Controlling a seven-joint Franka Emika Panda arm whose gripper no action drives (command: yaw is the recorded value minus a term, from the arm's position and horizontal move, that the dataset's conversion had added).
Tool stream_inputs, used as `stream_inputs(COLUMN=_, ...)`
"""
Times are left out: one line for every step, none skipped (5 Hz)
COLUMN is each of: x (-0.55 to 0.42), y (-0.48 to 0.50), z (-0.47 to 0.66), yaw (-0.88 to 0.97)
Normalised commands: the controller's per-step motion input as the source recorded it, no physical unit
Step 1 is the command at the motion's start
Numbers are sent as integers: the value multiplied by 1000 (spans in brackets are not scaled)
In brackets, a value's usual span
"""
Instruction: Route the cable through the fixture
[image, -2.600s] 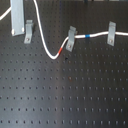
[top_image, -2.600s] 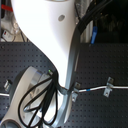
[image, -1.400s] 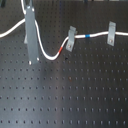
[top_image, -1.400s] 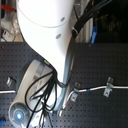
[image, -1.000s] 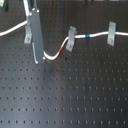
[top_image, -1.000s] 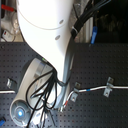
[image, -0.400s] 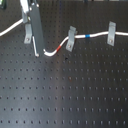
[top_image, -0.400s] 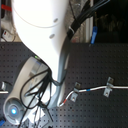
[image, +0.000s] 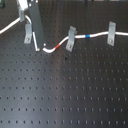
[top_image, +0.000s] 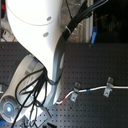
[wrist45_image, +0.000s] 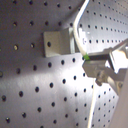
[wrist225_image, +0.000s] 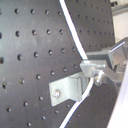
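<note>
The cable (image: 80, 38), light and limp, sags from the middle clip (image: 71, 38) toward the fixture (image: 28, 34) at its 9 o'clock. Your end effector (wrist225_image: 95, 75) pinches it beside that fixture; hold close, since slack flops.

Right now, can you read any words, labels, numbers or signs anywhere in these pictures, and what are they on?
None can be read.
The cable carries only plain red and blue bands, no print.
The clips and the board show no markings.
The arm shows no legible label.
</note>
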Motion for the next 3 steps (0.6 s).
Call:
stream_inputs(x=-184, y=54, z=179, yaw=-191)
stream_inputs(x=-249, y=66, z=158, yaw=-197)
stream_inputs(x=-281, y=65, z=164, yaw=-157)
